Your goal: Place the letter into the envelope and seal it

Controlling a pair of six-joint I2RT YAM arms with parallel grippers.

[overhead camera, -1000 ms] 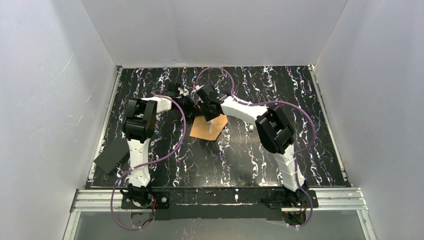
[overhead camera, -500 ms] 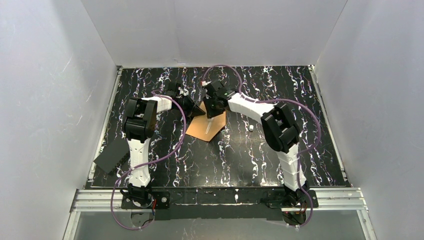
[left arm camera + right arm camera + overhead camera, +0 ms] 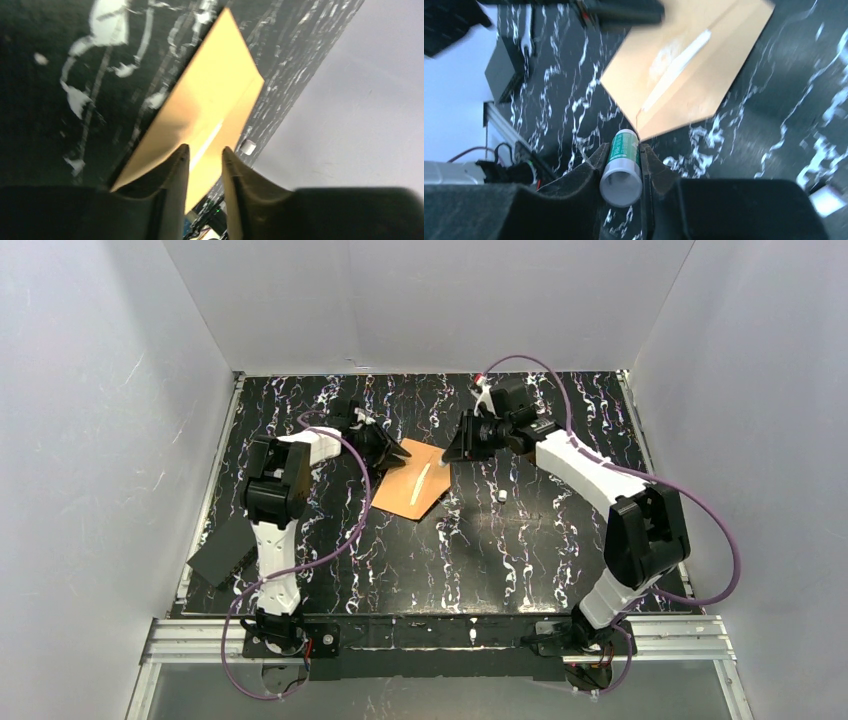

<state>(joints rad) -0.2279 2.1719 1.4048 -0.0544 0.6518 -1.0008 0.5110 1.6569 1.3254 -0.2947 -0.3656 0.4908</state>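
Top view: the envelope point(image 3: 410, 490) lies flat on the marbled table point(image 3: 540, 540), between my left gripper point(image 3: 399, 453) and right gripper point(image 3: 449, 454). Left wrist: my fingers stand slightly apart over the envelope's edge. Right wrist: my fingers clamp a glue stick point(image 3: 621, 170) near the envelope's point.

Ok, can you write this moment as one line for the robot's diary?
right fingers: shut on glue stick, near flap tip | left fingers: slightly apart over envelope corner | envelope: flat on table, flap open

Our two arms point(image 3: 275, 490), white and black
White shells, black joints, purple cables point(image 3: 357, 502) behind left tool point(image 3: 204, 148) and right tool point(image 3: 624, 146), dark padded fingers point(image 3: 591, 172).
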